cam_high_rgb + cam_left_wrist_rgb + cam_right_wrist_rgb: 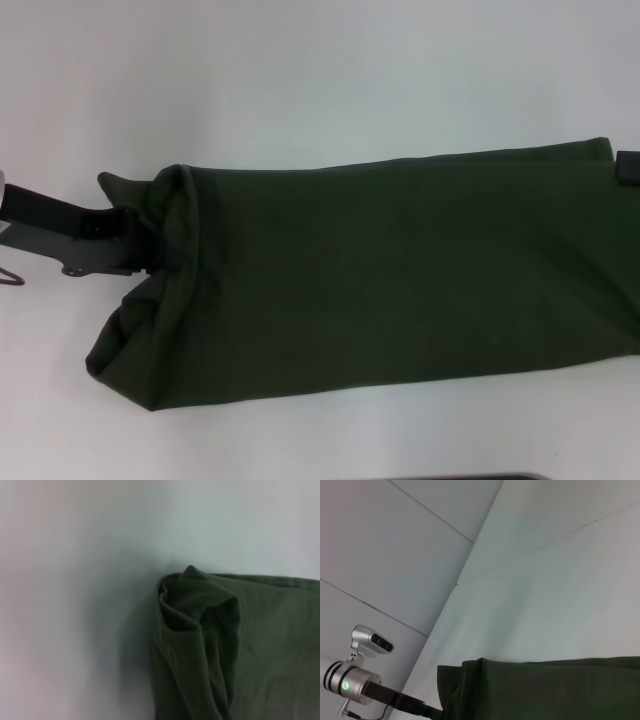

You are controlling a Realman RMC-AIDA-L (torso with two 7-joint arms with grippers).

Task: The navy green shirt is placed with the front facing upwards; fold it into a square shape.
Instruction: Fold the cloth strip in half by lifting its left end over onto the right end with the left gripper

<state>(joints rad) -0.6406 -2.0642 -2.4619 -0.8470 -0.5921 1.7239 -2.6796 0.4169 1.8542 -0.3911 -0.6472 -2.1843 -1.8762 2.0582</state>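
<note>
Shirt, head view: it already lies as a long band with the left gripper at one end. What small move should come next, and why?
Probably carry the gripped end across toward the other end. The navy green shirt lies as a long band on the white table, with the left gripper at its bunched, lifted left end and the right gripper at the far corner, so halving the length would bring it nearer a square.

No lettering, label or number can be read anywhere; the navy green shirt [380, 280], spread across the middle of the frame, shows only plain dark cloth.
</note>
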